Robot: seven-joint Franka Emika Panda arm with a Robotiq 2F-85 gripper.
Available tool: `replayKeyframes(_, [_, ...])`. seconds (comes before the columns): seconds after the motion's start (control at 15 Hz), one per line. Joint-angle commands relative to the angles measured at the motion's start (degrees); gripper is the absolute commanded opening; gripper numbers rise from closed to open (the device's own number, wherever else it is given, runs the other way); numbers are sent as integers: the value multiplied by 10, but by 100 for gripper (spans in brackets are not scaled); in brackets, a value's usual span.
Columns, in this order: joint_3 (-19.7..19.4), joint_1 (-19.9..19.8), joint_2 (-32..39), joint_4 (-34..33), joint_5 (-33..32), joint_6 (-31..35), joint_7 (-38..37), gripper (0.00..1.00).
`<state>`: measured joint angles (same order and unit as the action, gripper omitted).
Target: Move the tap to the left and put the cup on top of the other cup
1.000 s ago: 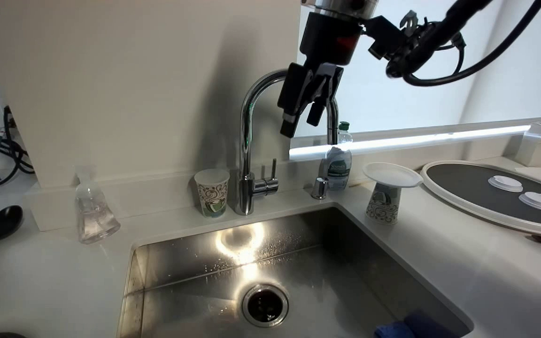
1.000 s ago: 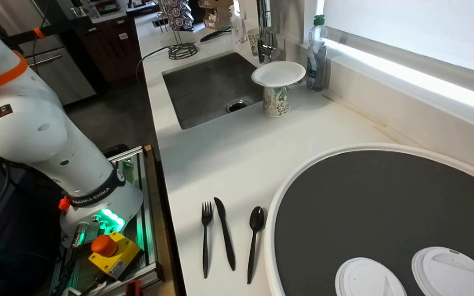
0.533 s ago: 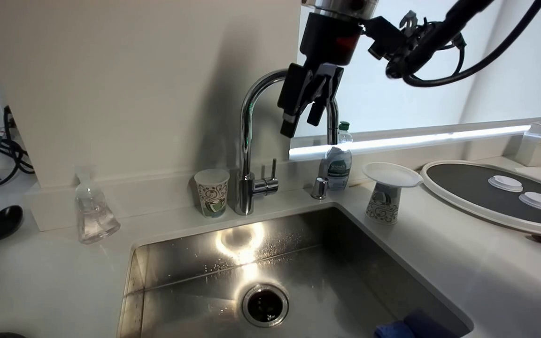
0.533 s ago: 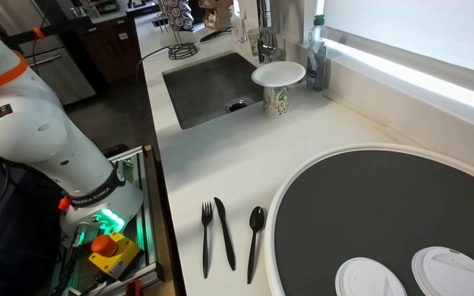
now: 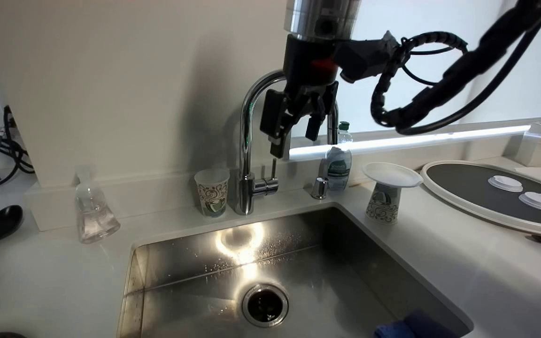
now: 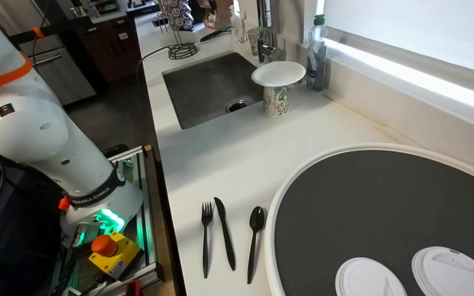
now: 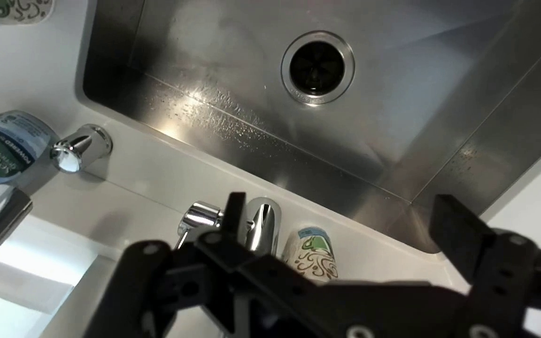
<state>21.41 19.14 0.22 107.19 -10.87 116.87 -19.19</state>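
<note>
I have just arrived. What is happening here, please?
A white robot arm holds its open, empty black gripper by the tall, arched chrome faucet; I cannot see whether they touch. An upright patterned paper cup stands beside the faucet. Another patterned paper cup, bearing a round white plate, stands near the steel sink. The cups are not stacked.

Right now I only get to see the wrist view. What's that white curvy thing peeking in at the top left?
Observer: That's a white plate sitting on top of the other cup, the one farther from the tap.
Operator: Ooh! Is my gripper higher than the tap?
Observer: Its fingertips aren't: in an exterior view they show lower than the tap's top.
Operator: Is anything in the sink that I can't see?
Observer: Yes, something blue shows there in an exterior view, cut off by the picture's edge. I can't tell what it is.
</note>
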Motion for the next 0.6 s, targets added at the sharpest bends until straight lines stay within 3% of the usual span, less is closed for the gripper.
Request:
replayKeyframes(0.0, [-1, 13, 54, -51, -9, -31, -63, 100])
replayKeyframes(0.53, [-31, 44, 154, -126, -22, 31, -128, 100])
